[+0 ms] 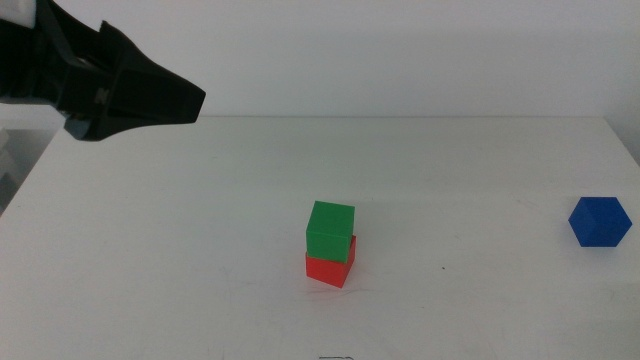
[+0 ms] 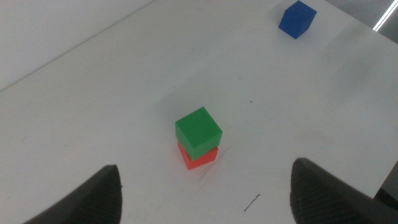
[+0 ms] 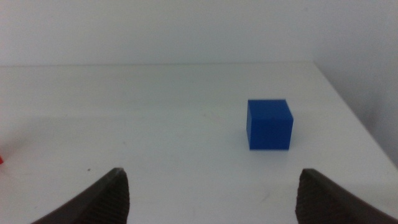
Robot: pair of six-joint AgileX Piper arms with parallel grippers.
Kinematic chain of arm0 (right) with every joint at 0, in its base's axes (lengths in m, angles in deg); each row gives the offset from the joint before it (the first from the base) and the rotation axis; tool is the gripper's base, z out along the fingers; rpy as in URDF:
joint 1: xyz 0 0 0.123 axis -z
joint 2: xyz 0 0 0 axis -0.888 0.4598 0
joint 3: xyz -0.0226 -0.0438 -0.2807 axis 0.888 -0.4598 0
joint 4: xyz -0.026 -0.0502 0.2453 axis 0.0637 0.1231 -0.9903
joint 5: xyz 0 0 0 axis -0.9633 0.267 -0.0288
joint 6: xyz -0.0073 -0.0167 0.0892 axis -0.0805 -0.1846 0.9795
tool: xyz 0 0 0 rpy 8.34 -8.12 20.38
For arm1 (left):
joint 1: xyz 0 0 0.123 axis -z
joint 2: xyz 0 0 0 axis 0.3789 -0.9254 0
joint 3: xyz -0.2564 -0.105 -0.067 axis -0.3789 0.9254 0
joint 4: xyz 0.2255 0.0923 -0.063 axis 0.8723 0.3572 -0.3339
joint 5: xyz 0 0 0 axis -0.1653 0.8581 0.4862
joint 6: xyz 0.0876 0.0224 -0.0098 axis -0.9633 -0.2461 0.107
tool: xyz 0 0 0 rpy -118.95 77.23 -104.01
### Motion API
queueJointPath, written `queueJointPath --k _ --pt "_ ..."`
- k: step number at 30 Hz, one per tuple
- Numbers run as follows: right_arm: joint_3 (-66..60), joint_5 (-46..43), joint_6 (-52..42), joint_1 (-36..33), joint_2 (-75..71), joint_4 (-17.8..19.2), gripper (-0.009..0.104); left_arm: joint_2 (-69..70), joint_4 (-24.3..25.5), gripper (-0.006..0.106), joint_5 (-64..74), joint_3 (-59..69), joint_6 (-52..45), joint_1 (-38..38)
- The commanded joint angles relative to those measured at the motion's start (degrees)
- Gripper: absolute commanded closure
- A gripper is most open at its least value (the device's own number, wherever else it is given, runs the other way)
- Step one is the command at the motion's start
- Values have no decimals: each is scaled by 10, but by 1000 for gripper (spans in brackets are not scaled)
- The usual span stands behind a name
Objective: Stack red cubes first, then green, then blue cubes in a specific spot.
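The green cube [image 1: 330, 229] sits on top of the red cube [image 1: 330, 267] near the middle of the white table, slightly askew. The stack also shows in the left wrist view, green [image 2: 198, 129] over red [image 2: 198, 157]. The blue cube [image 1: 600, 221] lies alone near the table's right edge; it shows in the left wrist view [image 2: 296, 19] and the right wrist view [image 3: 269, 124]. My left gripper [image 1: 165, 100] is raised at the upper left, open and empty, well away from the stack. My right gripper [image 3: 211, 193] is open and empty, short of the blue cube, out of the middle view.
The white table [image 1: 200, 250] has its right edge close to the blue cube. Only a sliver of red [image 3: 1, 160] shows at the side of the right wrist view.
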Motion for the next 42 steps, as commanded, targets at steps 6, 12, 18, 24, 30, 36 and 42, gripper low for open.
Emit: queueJointPath --k 6,12,18,24,30,36,42 --pt "136 94 -5 3 60 -17 4 7 -24 9 -27 -19 -1 0" --pt "319 264 -10 3 197 -24 4 7 -24 9 -27 -19 -1 0" --pt "426 299 -12 3 336 -18 4 7 -24 9 -27 -19 -1 0" --pt "502 389 51 3 452 -13 4 7 -24 9 -27 -19 -1 0" --pt "561 408 49 3 543 -13 4 7 -24 9 -27 -19 -1 0" --pt "620 447 50 3 648 -10 4 7 -24 9 -27 -19 -1 0" --pt "704 459 3 4 761 14 4 7 -24 9 -27 -19 -1 0"
